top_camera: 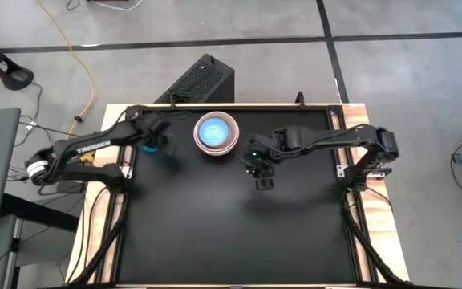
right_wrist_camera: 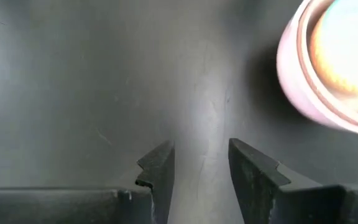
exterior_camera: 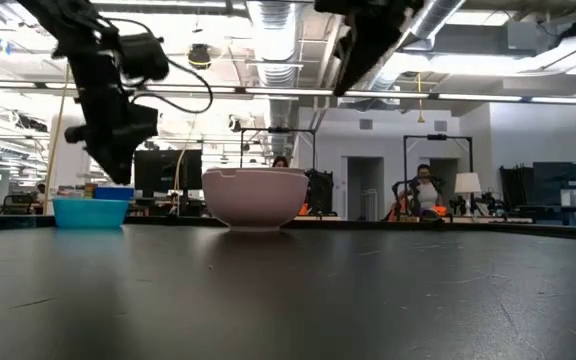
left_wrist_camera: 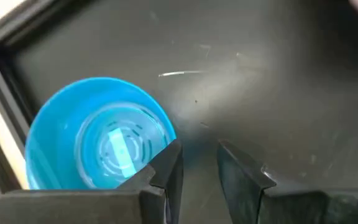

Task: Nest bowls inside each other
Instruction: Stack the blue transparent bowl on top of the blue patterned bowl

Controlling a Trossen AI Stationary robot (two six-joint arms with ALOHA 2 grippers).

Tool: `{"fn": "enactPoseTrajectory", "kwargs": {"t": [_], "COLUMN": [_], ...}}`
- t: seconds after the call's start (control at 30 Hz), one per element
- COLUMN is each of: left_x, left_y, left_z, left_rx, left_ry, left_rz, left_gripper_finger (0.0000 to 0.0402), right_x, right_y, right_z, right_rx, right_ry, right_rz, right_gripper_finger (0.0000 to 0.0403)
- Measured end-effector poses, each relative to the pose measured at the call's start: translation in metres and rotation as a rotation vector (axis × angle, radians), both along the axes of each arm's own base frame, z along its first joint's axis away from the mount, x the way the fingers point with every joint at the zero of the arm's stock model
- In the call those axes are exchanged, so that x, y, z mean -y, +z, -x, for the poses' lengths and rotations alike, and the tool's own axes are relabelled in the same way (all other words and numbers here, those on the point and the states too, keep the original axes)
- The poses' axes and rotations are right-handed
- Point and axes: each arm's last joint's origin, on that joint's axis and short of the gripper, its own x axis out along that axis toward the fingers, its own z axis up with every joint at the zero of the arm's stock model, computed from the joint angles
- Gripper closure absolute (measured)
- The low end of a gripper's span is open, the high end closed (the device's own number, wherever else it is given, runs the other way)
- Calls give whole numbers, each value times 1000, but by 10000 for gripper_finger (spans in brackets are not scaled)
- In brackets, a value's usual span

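Teal bowl (left_wrist_camera: pixel 98 134) beside left pincer (left_wrist_camera: pixel 197 165)

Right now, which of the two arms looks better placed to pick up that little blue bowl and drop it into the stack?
Probably the left. The left gripper hangs open right beside the teal bowl, while the right gripper waits on the far side of the stacked bowls, with nothing between its fingers.

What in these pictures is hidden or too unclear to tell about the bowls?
- Stack of bowls, high view: how many are nested cannot be counted; the light blue inner bowl covers those beneath.
- Same stack, low view: only the outer pinkish wall shows.
- Same stack, right wrist view: cut off by the picture's edge.
- Teal bowl, high view: mostly hidden under the left gripper.
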Motion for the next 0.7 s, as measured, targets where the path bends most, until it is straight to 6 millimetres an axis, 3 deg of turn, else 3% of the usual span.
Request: {"fn": "enactPoseTrajectory", "kwargs": {"t": [0.23,0.5,0.7], "left_x": [-11,-17,-17], "left_y": [-12,-21,-42], "left_z": [-1,-4,-5], "left_rx": [-72,-109,-115], "left_ry": [52,64,53], "left_rz": [11,16,49], "left_gripper_finger": [313,313,313], "right_x": [0,0,0], "right_y": [-10,-8,-8], "right_z": [8,5,4], "right_rx": [8,45,47], "right_ry": [-16,5,7], "right_rz": [-10,3,4], "right_gripper_finger": [237,237,237]}}
